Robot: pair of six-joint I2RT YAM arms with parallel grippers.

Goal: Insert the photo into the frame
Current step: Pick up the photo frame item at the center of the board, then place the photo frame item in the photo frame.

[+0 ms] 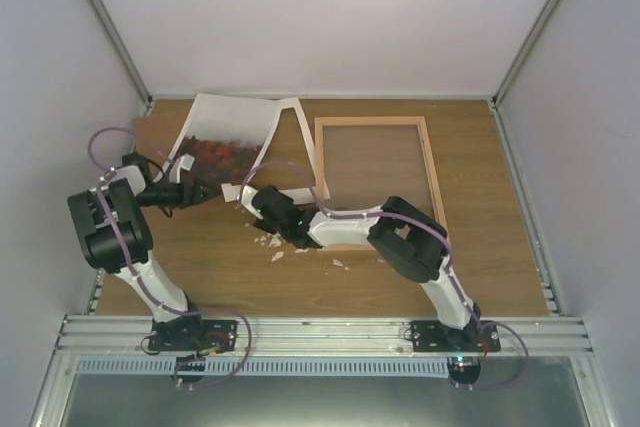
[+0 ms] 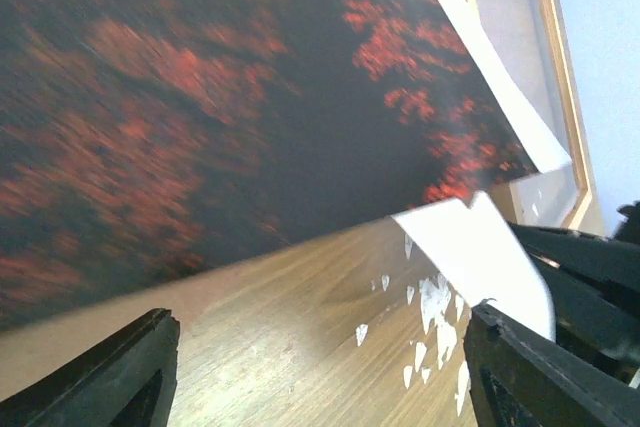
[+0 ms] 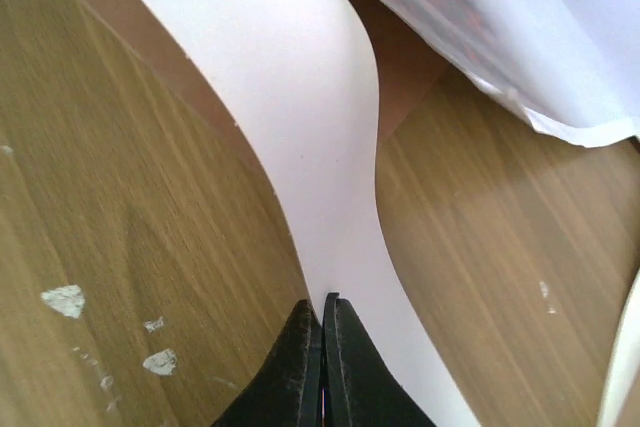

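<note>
PHOTO NOT YET IN FRAME: A rectangular paper photo of red-orange hills with a wide white border sits at the far left of the wood-grain table, curled and partly lifted off the surface, well apart from the opening it is meant to fill. The large rectangular frame of thin light wood rails lies flat to the right with nothing but a clear pane in it. The right gripper has its fingers pressed together on a loose strip of white paper, pinching it at the very edge, apparently so the strip can be lifted away from the print. The left gripper hovers low at the photo's near-left corner with its fingers spread wide and nothing between them, seemingly placed to steady or catch the drooping edge. A plain brown backing board shows beneath the lifted paper. A white strip of border has come away along the print's right side and trails toward the frame, and small white scraps dot the table near the right arm (signs that this paper tears easily under a pinch). Judged from here, the carry is not yet begun. The next move calls for a slow, level pull, since the strip could rip further.
</note>
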